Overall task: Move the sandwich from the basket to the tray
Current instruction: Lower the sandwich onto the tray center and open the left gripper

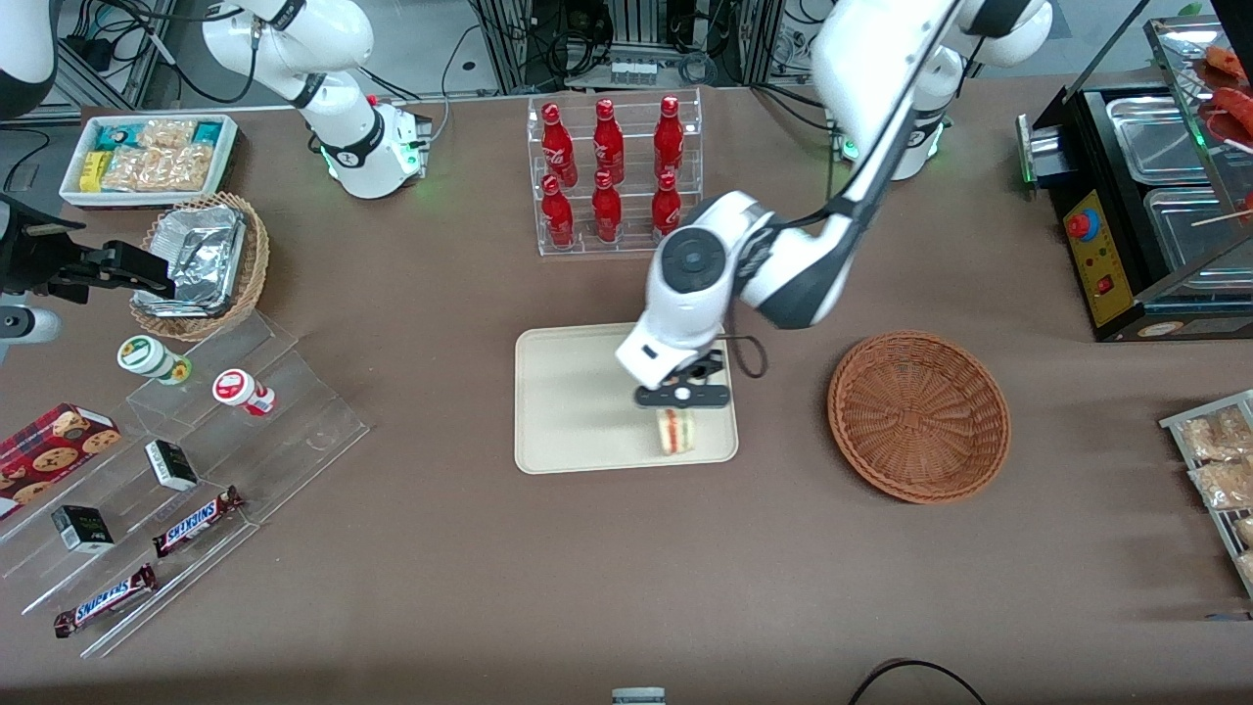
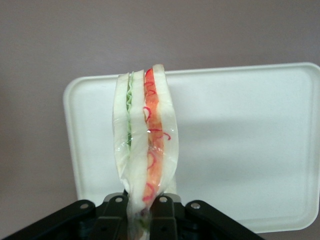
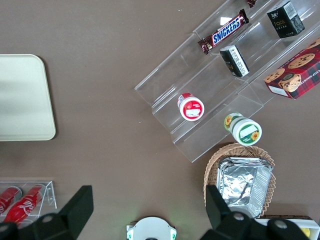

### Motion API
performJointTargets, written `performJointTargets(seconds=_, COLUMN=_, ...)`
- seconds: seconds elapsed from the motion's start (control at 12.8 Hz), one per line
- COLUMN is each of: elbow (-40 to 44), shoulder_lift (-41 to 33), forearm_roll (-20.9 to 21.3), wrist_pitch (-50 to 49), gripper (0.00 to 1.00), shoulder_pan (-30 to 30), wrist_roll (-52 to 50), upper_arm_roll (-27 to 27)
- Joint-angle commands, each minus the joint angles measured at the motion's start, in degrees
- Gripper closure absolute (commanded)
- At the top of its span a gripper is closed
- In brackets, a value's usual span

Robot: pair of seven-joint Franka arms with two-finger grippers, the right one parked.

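Over the tray (image 1: 578,401), your gripper (image 1: 682,396) pinches the sandwich (image 1: 674,431); the basket (image 1: 918,415) lies at three o'clock.

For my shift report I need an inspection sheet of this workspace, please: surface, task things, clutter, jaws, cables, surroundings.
Surface: brown table, no spills seen.
Job's things: sandwich held on edge over the tray, at the tray's edge nearer the front camera; whether it touches the tray cannot be told. Basket beside the tray, toward the working arm's end, holds nothing.
Clutter: cola bottles in a clear rack; snack bars and cups on clear steps; foil-lined basket; white snack bin.
Grippers: gripper above the tray, jaws shut on the sandwich.
Cables: black cable looping off the wrist.
Surroundings: black food warmer at the working arm's end.
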Motion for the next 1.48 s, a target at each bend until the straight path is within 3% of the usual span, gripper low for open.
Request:
performJointTargets(seconds=0.0, elbow=4.9, shoulder_lift=5.0, forearm_roll=0.6, wrist_pitch=2.1, gripper=1.00, shoulder_pan=-2.4, wrist_roll=-0.8, upper_arm_roll=0.9)
performJointTargets(seconds=0.86, elbow=4.7, shoulder_lift=8.5, forearm_roll=1.1, wrist_pitch=6.1, gripper=1.00, shoulder_pan=-7.2, wrist_roll=-2.9, upper_arm_roll=1.2)
performJointTargets(seconds=1.09, elbow=4.4, shoulder_lift=9.6, forearm_roll=4.7, wrist_pitch=6.1, gripper=1.00, shoulder_pan=-7.9, wrist_roll=-6.1, upper_arm_roll=1.2)
performJointTargets(seconds=1.17, elbow=4.2, shoulder_lift=9.6, forearm_roll=4.8, wrist_pitch=6.0, gripper=0.89, shoulder_pan=-8.0, wrist_roll=-6.8, upper_arm_roll=1.2)
performJointTargets(seconds=1.25, elbow=4.1, shoulder_lift=9.6, forearm_roll=4.8, wrist_pitch=5.9, gripper=0.36, shoulder_pan=-8.0, wrist_roll=-7.5, upper_arm_roll=1.1)
performJointTargets(seconds=1.33, elbow=4.1, shoulder_lift=9.4, forearm_roll=4.8, wrist_pitch=5.9, gripper=0.01, shoulder_pan=-7.9, wrist_roll=-7.8, upper_arm_roll=1.2)
performJointTargets(seconds=1.4, elbow=4.2, shoulder_lift=9.0, forearm_roll=4.6, wrist_pitch=5.7, gripper=0.00, shoulder_pan=-7.8, wrist_roll=-7.9, upper_arm_roll=1.2)
